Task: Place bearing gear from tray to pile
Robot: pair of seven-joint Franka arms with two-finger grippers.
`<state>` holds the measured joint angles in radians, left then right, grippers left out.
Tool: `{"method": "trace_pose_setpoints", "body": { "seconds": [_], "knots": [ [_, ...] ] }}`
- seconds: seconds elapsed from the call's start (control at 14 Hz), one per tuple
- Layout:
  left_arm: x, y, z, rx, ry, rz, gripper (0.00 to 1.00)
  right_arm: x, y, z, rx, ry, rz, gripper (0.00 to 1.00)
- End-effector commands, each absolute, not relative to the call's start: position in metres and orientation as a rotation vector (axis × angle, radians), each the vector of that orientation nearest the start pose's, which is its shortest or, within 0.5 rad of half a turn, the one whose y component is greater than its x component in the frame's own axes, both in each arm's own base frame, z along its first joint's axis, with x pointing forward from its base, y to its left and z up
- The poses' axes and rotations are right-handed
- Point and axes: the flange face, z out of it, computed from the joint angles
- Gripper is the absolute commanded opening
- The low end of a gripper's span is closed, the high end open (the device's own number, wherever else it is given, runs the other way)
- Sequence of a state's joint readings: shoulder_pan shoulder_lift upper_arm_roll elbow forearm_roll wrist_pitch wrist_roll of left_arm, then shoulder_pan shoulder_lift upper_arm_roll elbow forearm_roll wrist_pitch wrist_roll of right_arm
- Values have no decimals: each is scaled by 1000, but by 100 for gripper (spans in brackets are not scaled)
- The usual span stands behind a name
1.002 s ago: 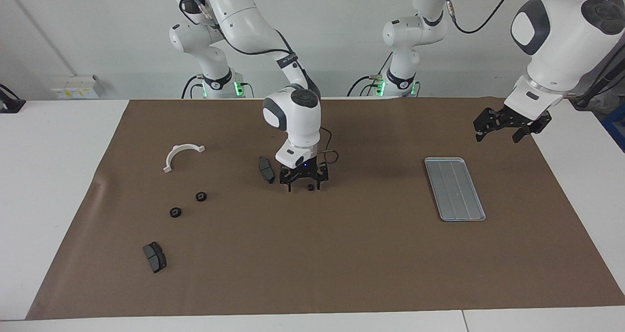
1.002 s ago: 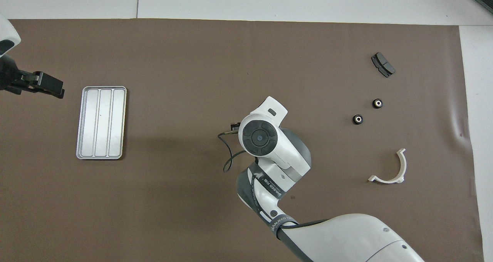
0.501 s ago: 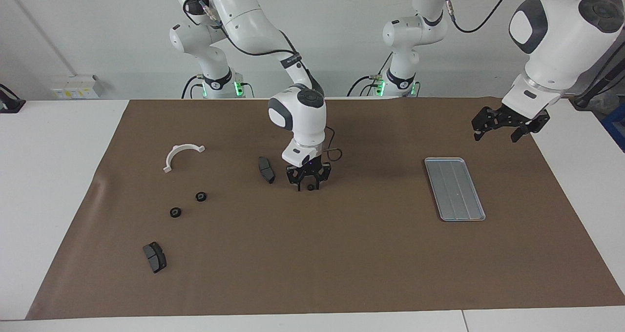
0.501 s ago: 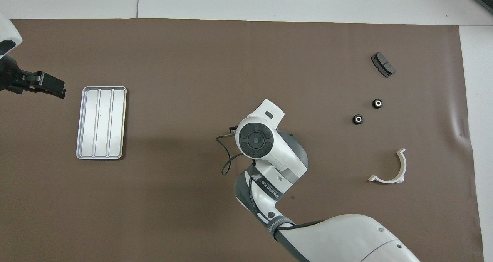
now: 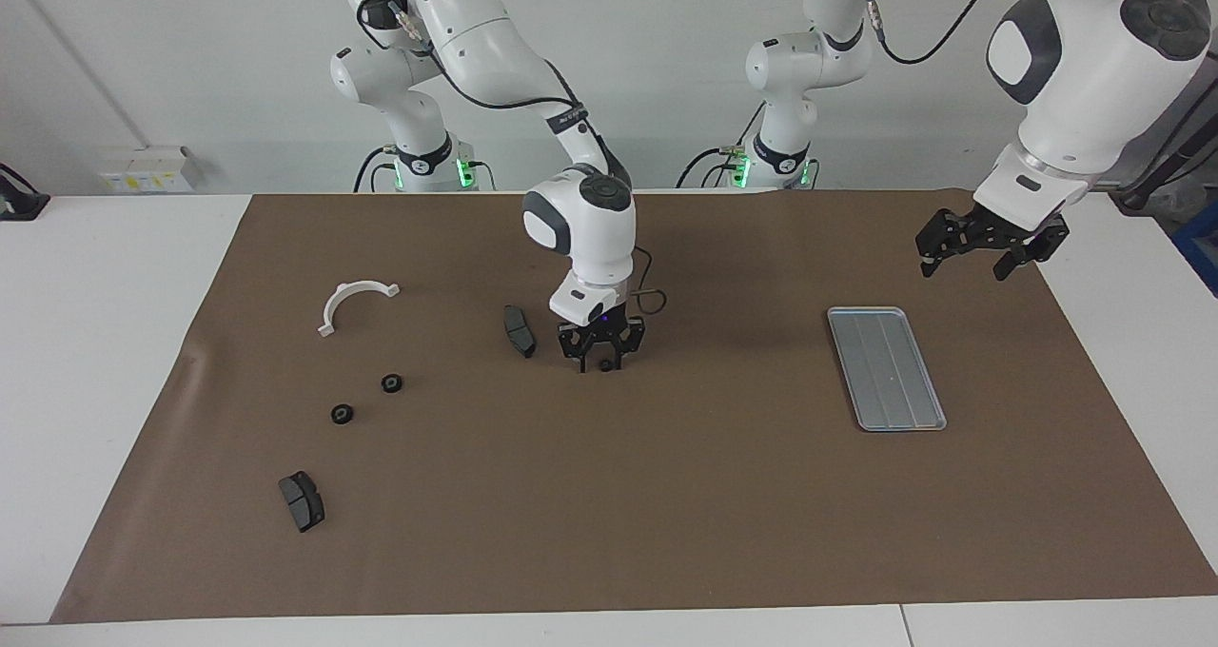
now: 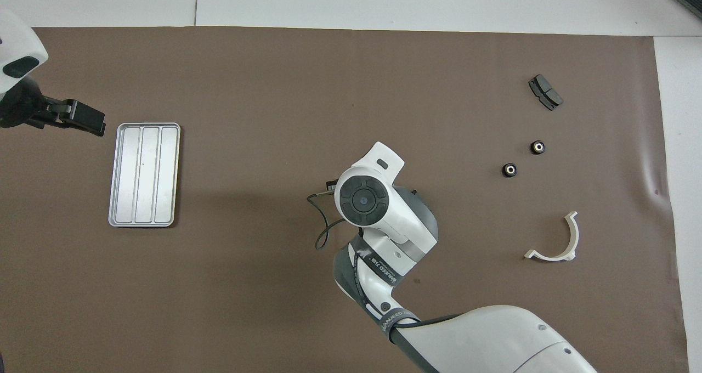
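Observation:
The silver tray (image 5: 887, 366) lies empty toward the left arm's end of the table; it also shows in the overhead view (image 6: 143, 174). The pile is two black ring gears (image 5: 391, 382) (image 5: 342, 414) toward the right arm's end, also in the overhead view (image 6: 538, 147) (image 6: 510, 170). My right gripper (image 5: 600, 365) is down at the mat in mid-table, its fingers drawn in around a small black bearing gear (image 5: 605, 365). In the overhead view its own wrist (image 6: 364, 197) hides the gripper and gear. My left gripper (image 5: 963, 259) is open and empty, in the air beside the tray.
A dark brake pad (image 5: 519, 330) lies close beside the right gripper. Another brake pad (image 5: 302, 500) and a white half-ring bracket (image 5: 354, 302) lie near the pile. A brown mat (image 5: 666, 495) covers the table.
My right gripper turned slightly and its fingers narrowed from wide open around the gear on the mat. My left gripper drifted a little in the air toward the tray.

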<state>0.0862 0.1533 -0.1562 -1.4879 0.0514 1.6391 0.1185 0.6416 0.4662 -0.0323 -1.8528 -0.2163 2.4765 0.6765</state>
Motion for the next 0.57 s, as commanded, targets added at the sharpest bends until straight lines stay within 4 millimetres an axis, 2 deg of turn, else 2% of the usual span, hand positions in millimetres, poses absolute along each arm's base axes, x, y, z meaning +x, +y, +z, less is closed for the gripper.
{"method": "trace_pose_setpoints", "body": {
  "seconds": [0.0,0.29,0.36,0.5],
  "knots": [
    [596,-29,583,-3108,286,-23,100,536,375,281,-3166,-125,-344,43],
    [595,-29,585,-3107,288,-25,100,537,376,282,-3164,-121,-345,42],
    [595,-29,584,-3107,288,-22,100,537,376,282,-3164,-123,-345,36],
    [595,-29,584,-3107,290,-27,100,536,376,282,-3164,-125,-343,19]
  ]
}}
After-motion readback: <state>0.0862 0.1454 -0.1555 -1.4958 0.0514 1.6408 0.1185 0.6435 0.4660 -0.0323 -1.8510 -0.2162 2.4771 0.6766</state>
